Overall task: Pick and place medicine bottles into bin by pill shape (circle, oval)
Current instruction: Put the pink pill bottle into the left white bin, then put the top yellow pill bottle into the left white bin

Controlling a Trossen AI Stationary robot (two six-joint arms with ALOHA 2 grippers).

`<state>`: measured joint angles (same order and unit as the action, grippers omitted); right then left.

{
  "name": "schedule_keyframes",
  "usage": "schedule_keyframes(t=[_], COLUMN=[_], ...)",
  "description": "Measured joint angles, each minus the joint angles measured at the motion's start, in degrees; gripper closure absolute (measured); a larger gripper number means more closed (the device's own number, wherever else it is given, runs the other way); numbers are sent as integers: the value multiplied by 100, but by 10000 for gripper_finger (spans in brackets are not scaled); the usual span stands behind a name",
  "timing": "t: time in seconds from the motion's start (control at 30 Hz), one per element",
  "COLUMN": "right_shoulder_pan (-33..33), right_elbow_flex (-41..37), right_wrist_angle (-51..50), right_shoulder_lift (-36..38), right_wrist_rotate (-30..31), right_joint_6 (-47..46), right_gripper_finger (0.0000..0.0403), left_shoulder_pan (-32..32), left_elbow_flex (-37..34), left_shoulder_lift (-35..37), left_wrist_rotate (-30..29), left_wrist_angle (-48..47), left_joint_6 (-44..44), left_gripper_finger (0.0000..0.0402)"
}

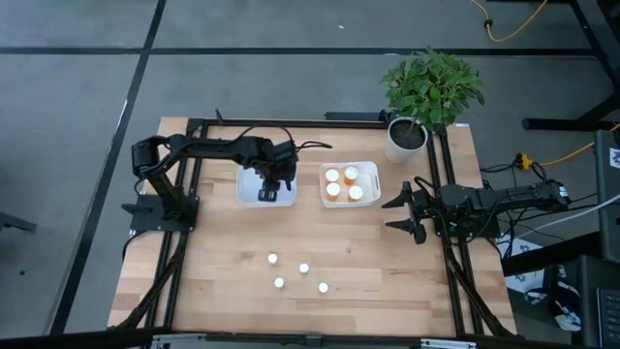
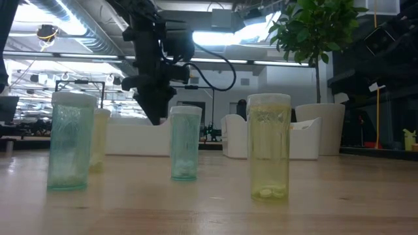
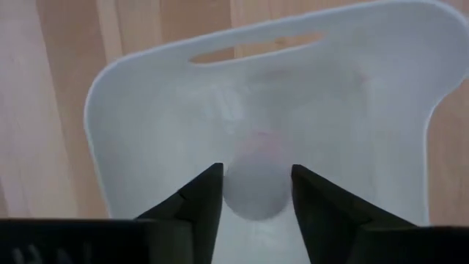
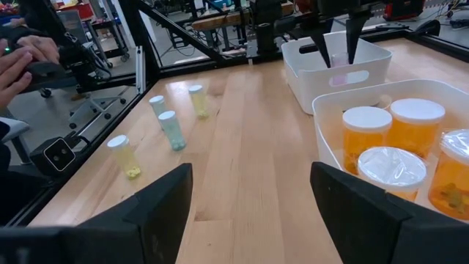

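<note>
My left gripper point(image 1: 274, 184) points down into the left white bin point(image 1: 246, 189). It is open, its fingers standing on either side of a small pale pink medicine bottle with a white cap point(image 3: 255, 192) that stands upright on the bin floor point(image 4: 338, 60). The right white bin point(image 1: 373, 179) holds several orange-bodied, white-capped bottles point(image 4: 392, 132). Several small tinted bottles point(image 1: 273, 259) point(image 1: 303, 269) point(image 1: 324, 287) stand upright on the wooden table nearer the front. My right gripper point(image 1: 395, 211) waits open at the table's right side, holding nothing.
A potted plant point(image 1: 426, 97) stands at the far right corner. Black frame rails run along the table's edges. A person's hand point(image 4: 22, 59) shows beyond the table's near edge. Bare wood lies between the bins and the loose bottles.
</note>
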<state>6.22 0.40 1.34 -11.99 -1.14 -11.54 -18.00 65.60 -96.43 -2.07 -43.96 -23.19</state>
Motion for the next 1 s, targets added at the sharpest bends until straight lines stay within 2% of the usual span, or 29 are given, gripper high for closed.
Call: schedule_keyframes(t=[0.3,0.63,0.8,1.0], right_shoulder_pan=[0,0,0,1], right_elbow_flex=[0,0,0,0], right_wrist_angle=[-1,0,-1,5], right_shoulder_lift=[-1,0,-1,0], right_wrist_rotate=[0,0,1,-1], right_joint_6=[0,0,0,-1], right_gripper_finger=[124,124,124,124], left_shoulder_pan=[2,273,807,2098], left_elbow_flex=[0,438,819,879], left_shoulder_lift=[3,168,441,847], left_wrist_rotate=[3,-38,-29,34], left_wrist_angle=[41,-220,-1286,-1926], left_joint_6=[58,118,346,164], left_gripper_finger=[198,184,184,184])
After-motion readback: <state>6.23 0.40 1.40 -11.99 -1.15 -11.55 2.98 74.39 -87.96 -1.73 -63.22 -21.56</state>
